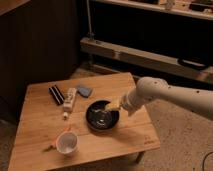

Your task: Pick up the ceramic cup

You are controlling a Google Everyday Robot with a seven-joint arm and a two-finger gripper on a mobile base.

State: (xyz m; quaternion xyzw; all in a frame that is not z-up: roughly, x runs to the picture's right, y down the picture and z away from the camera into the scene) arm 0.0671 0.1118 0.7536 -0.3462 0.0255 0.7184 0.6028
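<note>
Ceramic cup (67, 142) upright near front-left edge of wooden table (125, 136), white arm (165, 95) reaching in from the right, black bowl (102, 117) mid-table, gripper (114, 104) over bowl's right rim, well apart from cup, gripper state cannot be told.

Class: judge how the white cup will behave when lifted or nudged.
The cup looks rigid and smooth, so probably slippery and breakable. Small, so likely light. Its round sides may let it roll if tipped. The gripper hovers over the bowl, apart from it.
</note>
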